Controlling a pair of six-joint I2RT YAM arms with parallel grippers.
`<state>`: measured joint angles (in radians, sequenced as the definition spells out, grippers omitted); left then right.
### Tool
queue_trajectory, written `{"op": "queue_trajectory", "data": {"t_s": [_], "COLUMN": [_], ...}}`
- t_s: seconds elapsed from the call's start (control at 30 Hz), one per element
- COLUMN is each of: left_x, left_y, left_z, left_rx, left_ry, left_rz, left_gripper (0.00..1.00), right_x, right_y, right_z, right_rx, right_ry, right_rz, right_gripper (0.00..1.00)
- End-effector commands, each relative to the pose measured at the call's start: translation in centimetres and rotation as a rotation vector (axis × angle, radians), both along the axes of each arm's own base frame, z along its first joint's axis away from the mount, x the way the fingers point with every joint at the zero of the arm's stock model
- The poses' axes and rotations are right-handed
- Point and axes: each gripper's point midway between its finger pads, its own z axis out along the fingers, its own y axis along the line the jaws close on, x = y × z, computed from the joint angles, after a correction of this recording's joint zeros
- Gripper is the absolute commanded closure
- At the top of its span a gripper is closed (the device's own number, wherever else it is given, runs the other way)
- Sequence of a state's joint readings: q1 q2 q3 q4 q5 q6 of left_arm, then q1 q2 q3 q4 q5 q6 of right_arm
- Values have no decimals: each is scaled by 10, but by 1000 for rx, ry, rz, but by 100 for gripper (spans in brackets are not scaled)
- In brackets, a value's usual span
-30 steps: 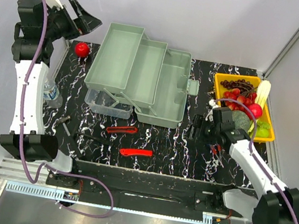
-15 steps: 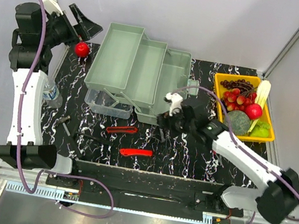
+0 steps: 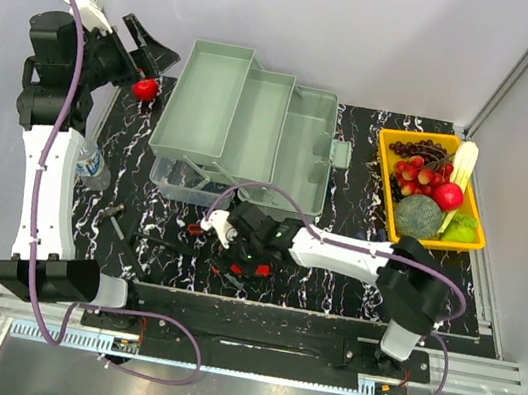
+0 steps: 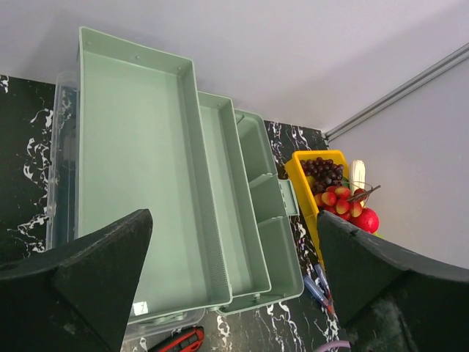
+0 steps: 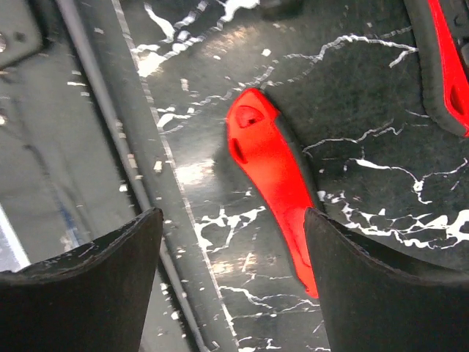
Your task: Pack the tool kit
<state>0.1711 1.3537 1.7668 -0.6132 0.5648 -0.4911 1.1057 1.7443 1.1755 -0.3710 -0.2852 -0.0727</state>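
My right jaws stand apart, low over the table, with a red-handled tool lying flat between them, ungripped. My left jaws stand wide apart, raised, facing the open toolbox.

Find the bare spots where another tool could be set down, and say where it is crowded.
Free: mat between toolbox and yellow tray; the toolbox's empty trays. Crowded: front mat, red tools under the open right gripper.

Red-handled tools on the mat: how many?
2. One red-handled tool lies in front of the toolbox, partly covered by the right arm; the other lies closer to the robot, below the open right gripper. More could be hidden under that arm.
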Motion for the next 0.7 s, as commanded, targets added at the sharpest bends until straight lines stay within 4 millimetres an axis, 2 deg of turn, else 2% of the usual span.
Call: {"op": "queue_trajectory", "data": {"t_s": [0.0,0.07,0.17,0.33,0.5,0.6,0.67], "left_x": [-6,-5,-3,-3,-2,-1,-2], "left_y": [1,1,1,2,4,4,4], "left_z": [10,8,5,7,10,9,9], "left_rx": [24,22,18,20,19,18,20], "left_ry": [-44,-38,-31,-34,-40,-38,-38], "left_rz": [11,11,8,16,22,25,28], "left_gripper": [1,1,1,1,1,1,1], "right_x": [27,37,42,41,36,38,49], "right_y": [4,3,5,1,-9,-14,-20], "right_z": [-12,-14,-21,-44,-58,-62,-63], "right_rx": [-42,-37,-47,-106,-150,-175,-209], "right_ry": [-150,-200,-221,-208,-195,-223,-274], "right_rz": [-31,-66,-57,-43,-36,-62,-112], "right_gripper": [18,18,18,23,27,34,46]}}
